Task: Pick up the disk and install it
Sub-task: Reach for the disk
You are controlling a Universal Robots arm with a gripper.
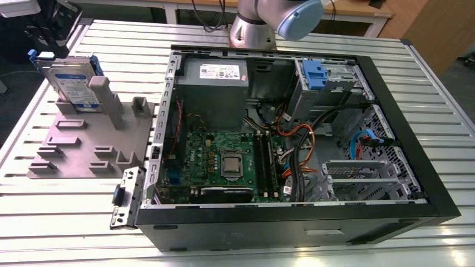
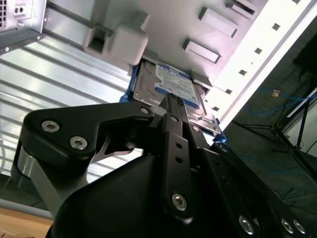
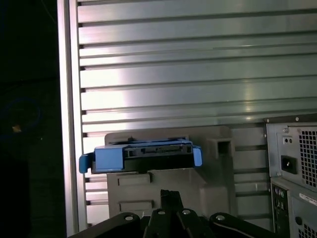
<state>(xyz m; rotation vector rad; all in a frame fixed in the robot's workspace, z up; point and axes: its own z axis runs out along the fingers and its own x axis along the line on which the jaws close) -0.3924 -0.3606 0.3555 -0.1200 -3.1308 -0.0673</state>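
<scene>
The blue-framed silver disk (image 3: 143, 154) stands on edge in a grey slotted stand (image 3: 200, 184), straight ahead of the black gripper (image 3: 171, 195), whose jaws look closed and empty.

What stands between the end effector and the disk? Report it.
Nothing visible does. In both wrist views the end effector points straight at the disk, which stands on edge in the grey fixture.

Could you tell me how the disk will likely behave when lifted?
Probably rigid: the disk shows a metal body with a blue frame. Standing upright on edge in the grey stand, it might tip if nudged sideways.
</scene>
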